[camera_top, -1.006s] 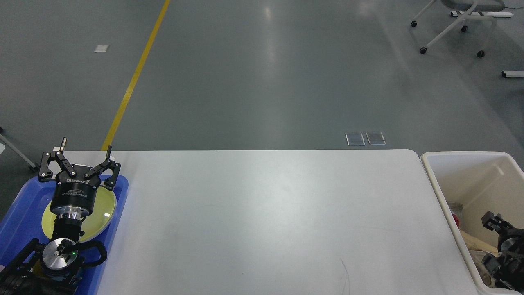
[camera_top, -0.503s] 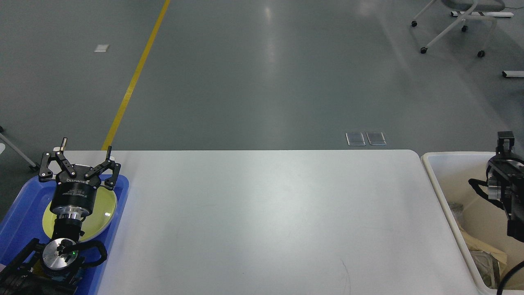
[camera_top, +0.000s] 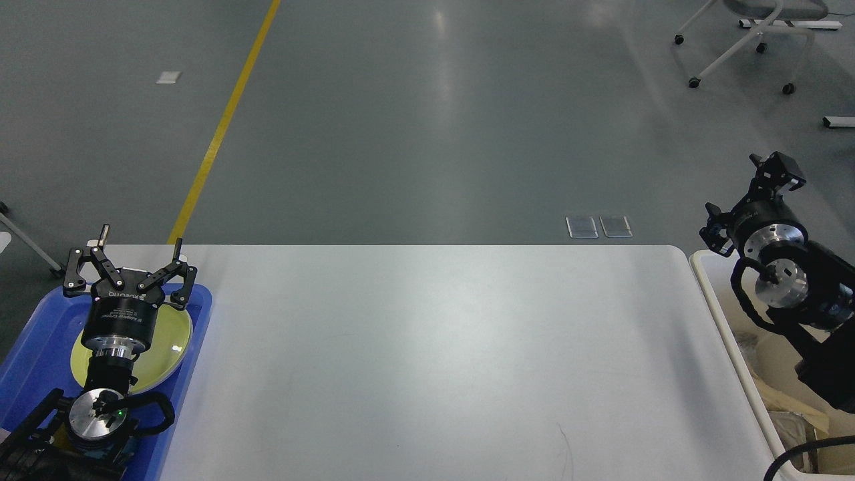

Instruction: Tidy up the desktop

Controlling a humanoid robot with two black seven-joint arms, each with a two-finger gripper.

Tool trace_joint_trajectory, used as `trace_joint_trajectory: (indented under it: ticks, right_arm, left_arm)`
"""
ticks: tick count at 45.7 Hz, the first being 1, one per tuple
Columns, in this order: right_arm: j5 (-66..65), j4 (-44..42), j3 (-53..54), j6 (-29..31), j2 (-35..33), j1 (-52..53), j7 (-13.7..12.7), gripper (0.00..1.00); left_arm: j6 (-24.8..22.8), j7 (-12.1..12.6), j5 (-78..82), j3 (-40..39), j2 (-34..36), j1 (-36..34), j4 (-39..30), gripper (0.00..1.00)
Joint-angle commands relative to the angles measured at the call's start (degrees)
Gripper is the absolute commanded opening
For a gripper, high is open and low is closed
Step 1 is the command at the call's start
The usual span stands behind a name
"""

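the desktop (camera_top: 441,361), a wide white worktop with rounded far corners, is seen filling the lower middle of the head view, set between a blue tray (camera_top: 30,347) at its left end and a cream-white bin (camera_top: 725,327) just beside its right end. a yellow-green plate (camera_top: 170,337) is seen lying in the tray. the left gripper (camera_top: 140,248) is held above the far part of the tray, over the plate, and its fingers (camera_top: 177,257) are seen spread wide apart with nothing between them. the right gripper (camera_top: 775,170) is raised above the far end of the bin, against the grey floor (camera_top: 427,120); its fingers are seen spread wide apart with nothing between them. crumpled items (camera_top: 791,414) are seen inside the bin, partly hidden by the right arm. a yellow line (camera_top: 224,120) is seen painted on the floor.
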Motion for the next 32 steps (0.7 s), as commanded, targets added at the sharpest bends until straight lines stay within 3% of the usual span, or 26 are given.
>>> trace_joint_trajectory:
  ticks: [1,6,9,15,32]
  right_arm:
    - [-0.2,4.3,7.6,12.0,2.6,-7.7,4.1,1.00]
    - [-1.4,5.0,13.9,19.7,7.0,-13.1,4.7,1.00]
    - [-6.2,4.7,14.7,19.2,9.3,-14.1,5.6,1.00]
    - [-11.1,4.6,14.3,18.2,10.8,-15.2,9.8,1.00]
    - [-10.5,2.4,14.2,18.7,12.8,-16.3,9.8,1.00]
  left_arm:
    - [0.0,0.0,0.0,0.0,0.0,0.0,0.0,0.96]
    - [0.0,0.0,0.1,0.1,-0.1,0.0,0.0,0.96]
    - [0.0,0.0,0.0,0.0,0.0,0.0,0.0,0.96]
    - [0.0,0.0,0.0,0.0,0.0,0.0,0.0,0.96]
    - [0.0,0.0,0.0,0.1,-0.1,0.0,0.0,0.96]
